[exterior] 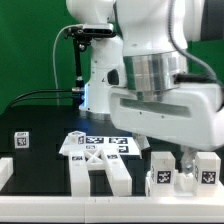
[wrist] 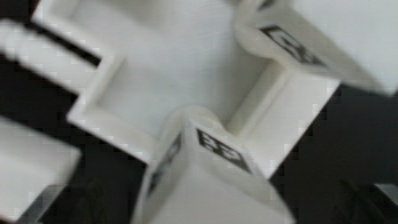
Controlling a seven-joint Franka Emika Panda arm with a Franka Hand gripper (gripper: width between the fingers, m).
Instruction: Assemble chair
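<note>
Filling wrist view, chair (wrist: 178,85), exterior adds table (exterior: 40,120)

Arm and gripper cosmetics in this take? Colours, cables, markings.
Arm: glossy white rounded shells, with a ribbed silver-grey collar at the wrist. Gripper: white boxy housing. Black cable beside the rear column, blue glow low on it. No markings legible.

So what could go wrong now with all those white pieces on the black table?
1. The big white robot arm hangs low over the upright white plastic blocks with square tags. A small nudge could tip them over.
2. The wrist view is blurry and very close to a chunky white plastic piece with a square tag, so the arm might bump it out of place.
</note>
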